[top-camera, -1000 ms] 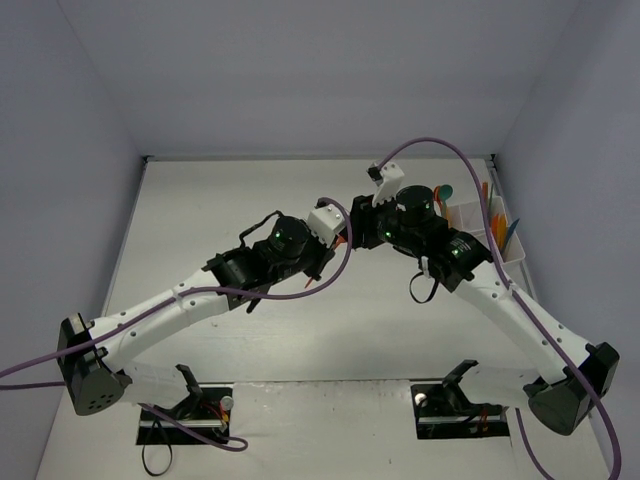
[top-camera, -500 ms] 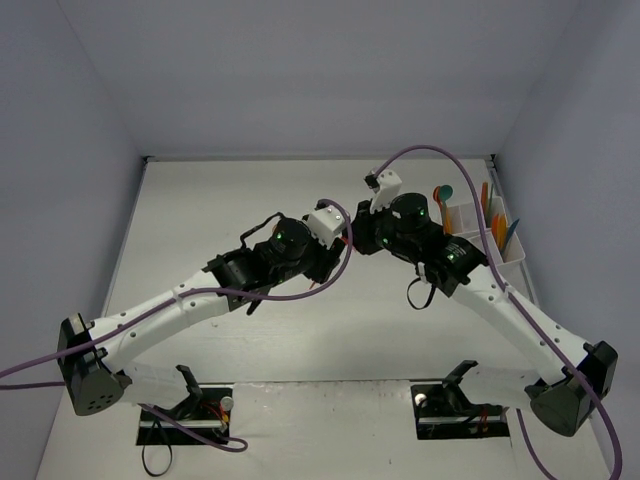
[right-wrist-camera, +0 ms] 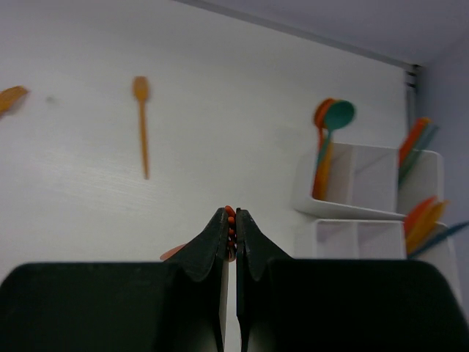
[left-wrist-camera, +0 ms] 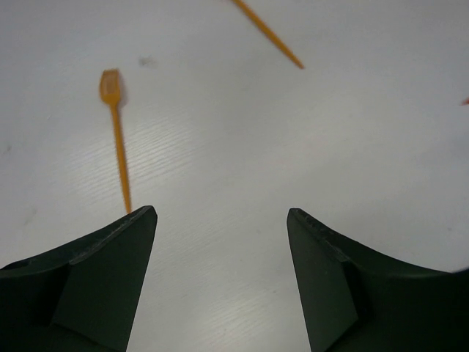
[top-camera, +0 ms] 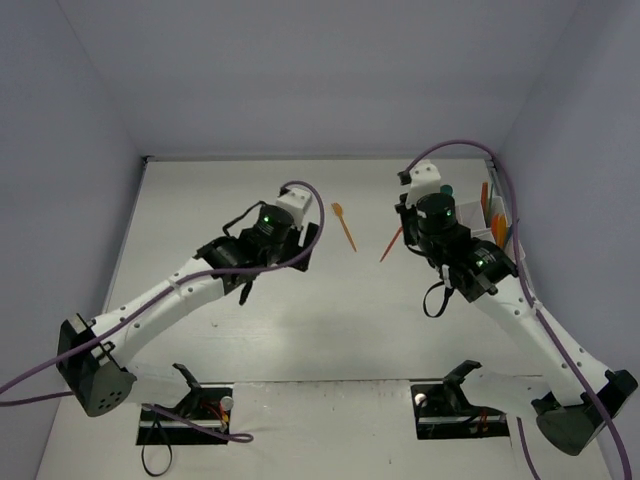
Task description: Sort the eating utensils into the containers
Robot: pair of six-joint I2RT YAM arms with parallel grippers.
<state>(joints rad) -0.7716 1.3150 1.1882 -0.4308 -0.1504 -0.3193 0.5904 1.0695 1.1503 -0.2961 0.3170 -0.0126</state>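
Observation:
My right gripper (right-wrist-camera: 233, 216) is shut on a red-orange utensil (top-camera: 391, 243); its bumpy edge shows between the fingertips, and it slants down to the left off the gripper in the top view. The white containers (right-wrist-camera: 366, 194) stand just to the right, with orange and teal utensils (right-wrist-camera: 331, 121) upright in their compartments. An orange spoon (top-camera: 344, 225) lies on the table between the arms. My left gripper (left-wrist-camera: 222, 213) is open over bare table with nothing between its fingers. An orange utensil (left-wrist-camera: 116, 132) lies ahead of its left finger.
The containers (top-camera: 497, 228) sit against the right wall near the back right corner. A second orange handle (left-wrist-camera: 267, 33) lies farther ahead of the left gripper. Another orange piece (right-wrist-camera: 11, 96) shows at the left edge of the right wrist view. Walls close the table at the back and sides.
The left gripper has opened and drawn back to the left. The right gripper has shut on the red-orange utensil and moved right, toward the containers. The orange spoon now lies uncovered.

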